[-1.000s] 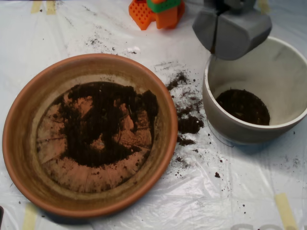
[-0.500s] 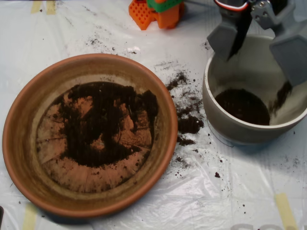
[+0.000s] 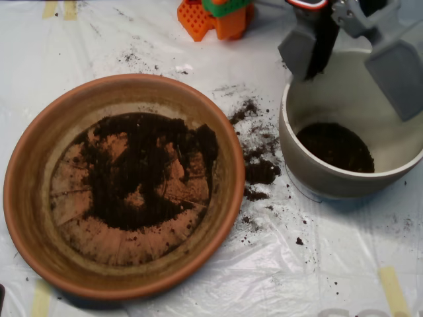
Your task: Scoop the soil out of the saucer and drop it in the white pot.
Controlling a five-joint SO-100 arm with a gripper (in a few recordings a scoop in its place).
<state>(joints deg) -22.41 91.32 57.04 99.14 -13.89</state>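
Tabletop (image 3: 165,39) under crinkled plastic sheeting, and the saucer (image 3: 39,132) is our landmark, big terracotta dish with the soil (image 3: 142,172) in a dark ragged patch across its floor, bare clay showing through the middle and around the edge. Just right of the saucer sits the white pot (image 3: 310,168), a dark layer of soil already at its bottom. Over the pot's far rim, up and right of the saucer, hangs the hand (image 3: 353,56), its two grey shells swung wide apart, nothing held between them. That reads as the drop step, load let go. Next call: swing back left over the saucer and bite into the thick patch. Smallest of all, spilled crumbs (image 3: 261,172) between saucer and pot.
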